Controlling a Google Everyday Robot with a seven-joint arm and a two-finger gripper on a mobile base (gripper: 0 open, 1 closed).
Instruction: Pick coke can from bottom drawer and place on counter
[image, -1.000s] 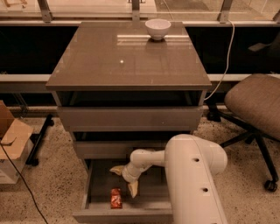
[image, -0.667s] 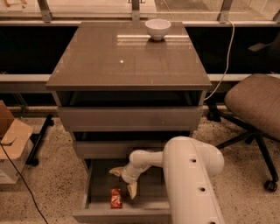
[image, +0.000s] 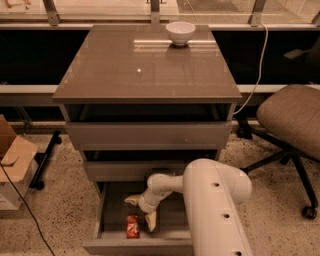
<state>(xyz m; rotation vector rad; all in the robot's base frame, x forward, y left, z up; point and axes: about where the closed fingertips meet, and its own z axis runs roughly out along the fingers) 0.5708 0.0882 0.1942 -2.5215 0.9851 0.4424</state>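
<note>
The coke can (image: 132, 226) lies on its side in the open bottom drawer (image: 107, 212), near its front left. My gripper (image: 142, 212) reaches down into the drawer, just right of and above the can. Its two pale fingers (image: 151, 221) are spread apart and hold nothing. One finger points left at the back, the other points down beside the can. The counter (image: 145, 65) is the glossy grey-brown top of the cabinet above.
A white bowl (image: 180, 33) stands at the back of the counter. The two upper drawers (image: 145, 135) stand slightly open. An office chair (image: 295, 125) is at the right, a cardboard box (image: 12, 160) at the left. My white arm (image: 215, 210) fills the lower right.
My gripper has shifted slightly left and down in the drawer, closer to the can. The can has not moved.
</note>
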